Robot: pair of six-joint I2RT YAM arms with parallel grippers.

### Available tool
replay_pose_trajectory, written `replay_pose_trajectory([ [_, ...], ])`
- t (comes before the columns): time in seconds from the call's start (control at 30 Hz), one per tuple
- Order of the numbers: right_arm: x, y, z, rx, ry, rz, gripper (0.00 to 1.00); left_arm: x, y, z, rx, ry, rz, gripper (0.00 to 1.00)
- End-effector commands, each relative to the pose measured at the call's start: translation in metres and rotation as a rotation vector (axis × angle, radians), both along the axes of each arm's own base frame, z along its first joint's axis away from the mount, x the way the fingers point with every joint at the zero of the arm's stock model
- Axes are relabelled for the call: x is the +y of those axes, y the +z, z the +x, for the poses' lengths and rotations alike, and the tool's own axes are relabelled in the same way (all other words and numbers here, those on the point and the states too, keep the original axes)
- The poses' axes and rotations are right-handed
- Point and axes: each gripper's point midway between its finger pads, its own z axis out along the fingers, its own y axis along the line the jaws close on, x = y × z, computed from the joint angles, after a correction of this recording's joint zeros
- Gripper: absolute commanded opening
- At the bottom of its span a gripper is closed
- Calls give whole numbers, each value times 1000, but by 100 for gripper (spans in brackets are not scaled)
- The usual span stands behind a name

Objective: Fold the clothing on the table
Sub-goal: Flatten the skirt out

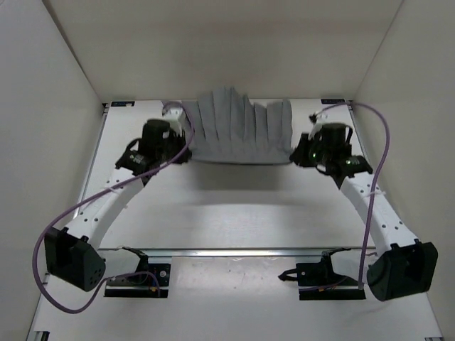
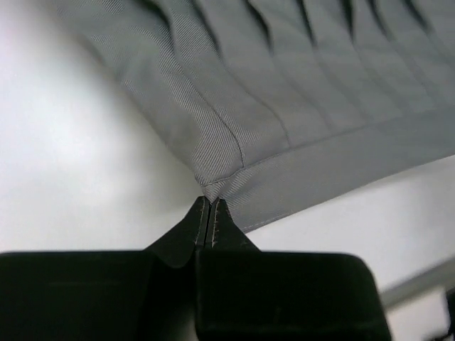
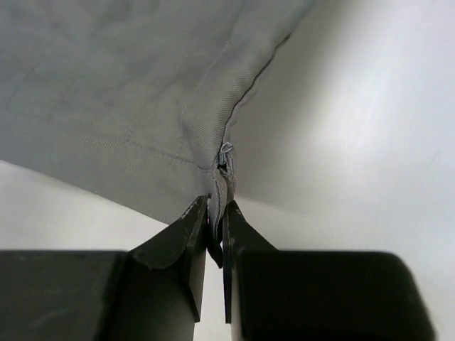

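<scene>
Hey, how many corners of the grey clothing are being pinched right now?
2. The left fingers pinch the near left corner of the clothing; the right fingers pinch its near right corner. Other corners may be hidden.

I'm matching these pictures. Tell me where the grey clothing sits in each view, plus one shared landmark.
Top external: the clothing spans upper centre, stretched between the two arms.
Left wrist: it fills the upper frame, a corner pinched in the left gripper.
Right wrist: upper left, a corner pinched in the right gripper.
Shared landmark: the stitched hem joining both pinched corners.
</scene>
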Motion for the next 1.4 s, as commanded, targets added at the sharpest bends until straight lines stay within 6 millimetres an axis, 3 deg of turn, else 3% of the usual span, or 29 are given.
replay_pose_trajectory([
  [0.0, 9, -33, -50, 90, 5, 53, 0, 19, -52, -53, 146, 60, -4, 0],
  [0.07, 26, -64, -88, 185, 39, 71, 0, 26, -86, -92, 248, 54, 13, 0],
  [0.1, 29, -66, -99, 186, 30, 77, 0, 30, -98, -112, 292, 49, 29, 0],
  [0.13, 40, -65, -112, 191, 67, 77, 0, 32, -98, -125, 310, 46, 22, 0],
  [0.2, 42, -71, -126, 244, 61, 101, 0, 39, -103, -145, 358, 44, 14, 0],
  [0.3, 38, -84, -131, 321, 58, 172, 0, 49, -104, -158, 399, 67, -1, 0],
  [0.4, 39, -83, -122, 300, 67, 200, 0, 45, -105, -146, 393, 59, -33, 0],
  [0.53, 36, -78, -92, 276, 60, 176, 0, 37, -108, -113, 405, 43, -42, 0],
  [0.63, 41, -55, -61, 197, 93, 160, 0, 28, -88, -76, 354, 23, -37, 0],
  [0.67, 41, -55, -54, 198, 93, 157, 0, 25, -88, -67, 351, 18, -27, 0],
  [0.73, 45, -45, -35, 149, 109, 136, 1, 22, -69, -43, 277, 10, -14, 0],
  [0.77, 43, -46, -26, 145, 99, 120, 0, 22, -70, -32, 271, 13, -5, 0],
  [0.83, 37, -29, 2, 95, 83, 102, 0, 18, -44, -1, 196, 14, -11, 0],
  [0.87, 35, -11, 19, 53, 88, 96, 0, 16, -29, 20, 156, 20, -14, 0],
  [0.9, 29, -14, 35, 65, 64, 92, 0, 15, -33, 34, 165, 19, -6, 0],
  [0.97, 19, 36, 73, -59, 60, 50, 0, 10, 10, 76, 60, 33, -20, 0],
  [1.0, 14, 36, 88, -57, 45, 33, 1, 10, 7, 94, 61, 45, -3, 0],
  [1.07, 1, 105, 123, -211, 11, 1, 1, 4, 73, 131, -90, 55, -14, 0],
  [1.1, -6, 107, 136, -210, -8, -3, 0, 5, 68, 145, -82, 70, 11, 0],
  [1.13, -7, 134, 150, -271, -8, -6, 0, 5, 98, 160, -152, 84, 12, 0],
  [1.17, -16, 175, 156, -360, -31, -2, 0, 6, 132, 164, -227, 86, 3, 0],
  [1.2, -17, 180, 166, -367, -38, 5, 0, 5, 147, 169, -274, 99, -14, 0],
  [1.23, -22, 209, 168, -437, -54, 2, 0, 8, 172, 168, -342, 110, -40, 0],
  [1.27, -24, 222, 168, -467, -62, -4, 0, 13, 172, 170, -349, 122, -39, 0],
  [1.3, -23, 234, 166, -507, -58, -16, 0, 17, 190, 164, -404, 117, -47, 0],
  [1.33, -28, 233, 162, -500, -73, -25, 0, 18, 191, 159, -418, 133, -29, 0],
  [1.37, -33, 217, 163, -468, -87, -53, 0, 16, 181, 155, -404, 122, 2, 0],
])
